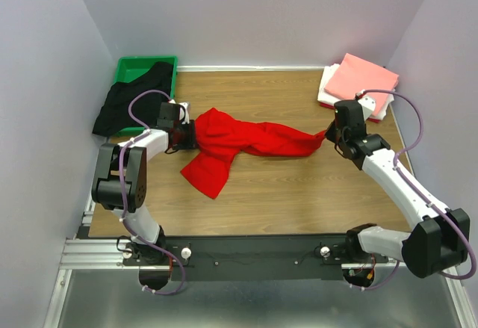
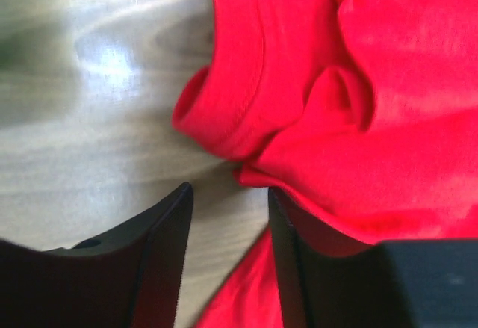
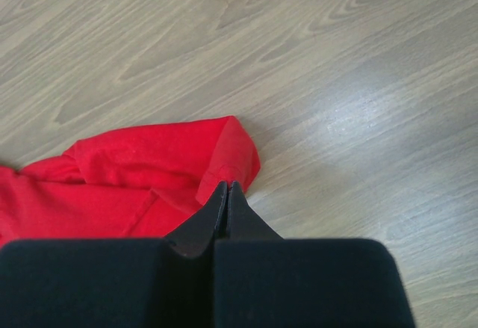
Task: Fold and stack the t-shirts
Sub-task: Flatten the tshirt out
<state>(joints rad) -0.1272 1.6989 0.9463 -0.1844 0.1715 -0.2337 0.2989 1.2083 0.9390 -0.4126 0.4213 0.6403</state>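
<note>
The red t-shirt lies stretched across the middle of the table. The right gripper pinches its right end tight to hold it. The left gripper is open at its left edge, likely to grab it.

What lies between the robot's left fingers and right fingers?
The bright red cloth t-shirt, stretched out over the wooden table; the top view shows it.

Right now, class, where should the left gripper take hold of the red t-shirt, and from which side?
Take the red t-shirt by the thick rolled hem at its left end, coming from the left, where the left gripper sits open: that fold juts toward its fingers.
</note>
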